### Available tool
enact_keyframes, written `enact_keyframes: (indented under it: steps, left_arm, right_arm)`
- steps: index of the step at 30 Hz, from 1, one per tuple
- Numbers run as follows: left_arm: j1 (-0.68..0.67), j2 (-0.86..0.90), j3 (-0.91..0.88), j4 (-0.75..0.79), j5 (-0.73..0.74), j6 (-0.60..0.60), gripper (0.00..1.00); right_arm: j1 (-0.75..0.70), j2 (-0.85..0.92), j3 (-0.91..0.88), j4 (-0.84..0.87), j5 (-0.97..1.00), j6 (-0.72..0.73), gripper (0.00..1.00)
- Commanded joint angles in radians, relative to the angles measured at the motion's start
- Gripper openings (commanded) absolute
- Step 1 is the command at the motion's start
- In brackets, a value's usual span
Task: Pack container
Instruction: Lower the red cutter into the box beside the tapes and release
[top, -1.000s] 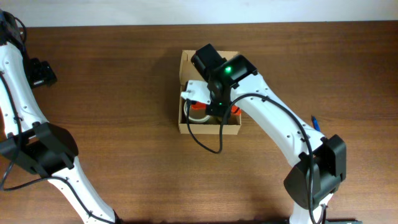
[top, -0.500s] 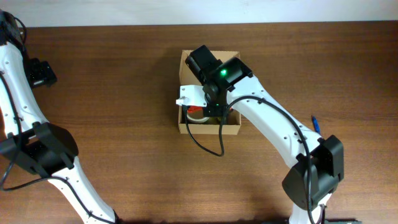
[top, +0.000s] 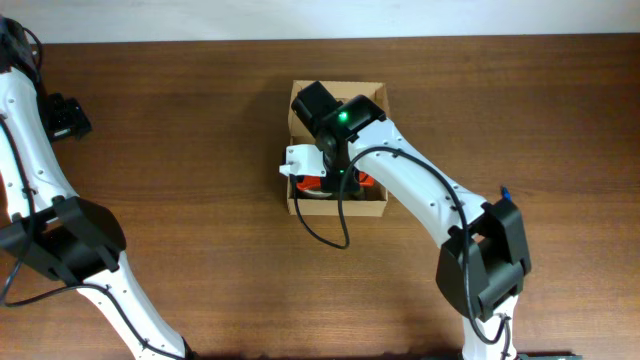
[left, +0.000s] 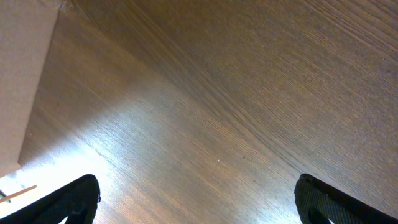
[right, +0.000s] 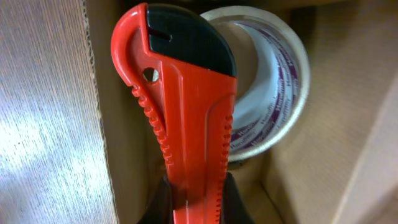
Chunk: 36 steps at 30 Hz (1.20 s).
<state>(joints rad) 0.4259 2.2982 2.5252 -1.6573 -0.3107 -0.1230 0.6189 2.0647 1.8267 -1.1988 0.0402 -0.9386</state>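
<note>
Already a tape roll (right: 273, 93) lies in your container (right: 99, 93); right gripper (right: 193, 199) pinches red cutter (right: 186, 112) above, unreleased; left gripper (left: 196, 199) gapes

A dark brown table (top: 180, 150) with a fine wood grain is seen filling nearly the whole overhead view. A pale strip (top: 320, 18) is shown beyond its far edge. In the left wrist view, a bright patch of reflected light (left: 118, 149) is cast across the grain.
</note>
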Motion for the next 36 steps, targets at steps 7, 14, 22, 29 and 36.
enact_keyframes:
  steps: [7, 14, 22, 29, 36]
  left_arm:
    - [0.003, -0.014, -0.005, 0.0, -0.006, 0.012, 1.0]
    - [0.003, -0.014, -0.005, 0.0, -0.006, 0.012, 1.0]
    - [0.003, -0.014, -0.005, 0.0, -0.006, 0.012, 1.0]
    - [0.003, -0.014, -0.005, 0.0, -0.006, 0.012, 1.0]
    - [0.003, -0.014, -0.005, 0.0, -0.006, 0.012, 1.0]
  right_arm:
    - [-0.011, 0.02, -0.082, 0.035, -0.042, 0.065, 0.04]
    - [-0.013, 0.02, -0.137, 0.038, -0.055, 0.064, 0.04]
    - [-0.013, 0.02, -0.137, 0.052, -0.05, 0.079, 0.18]
    - [-0.018, 0.02, -0.137, 0.071, -0.009, 0.092, 0.22]
    - [-0.045, 0.02, -0.137, 0.097, -0.002, 0.136, 0.28]
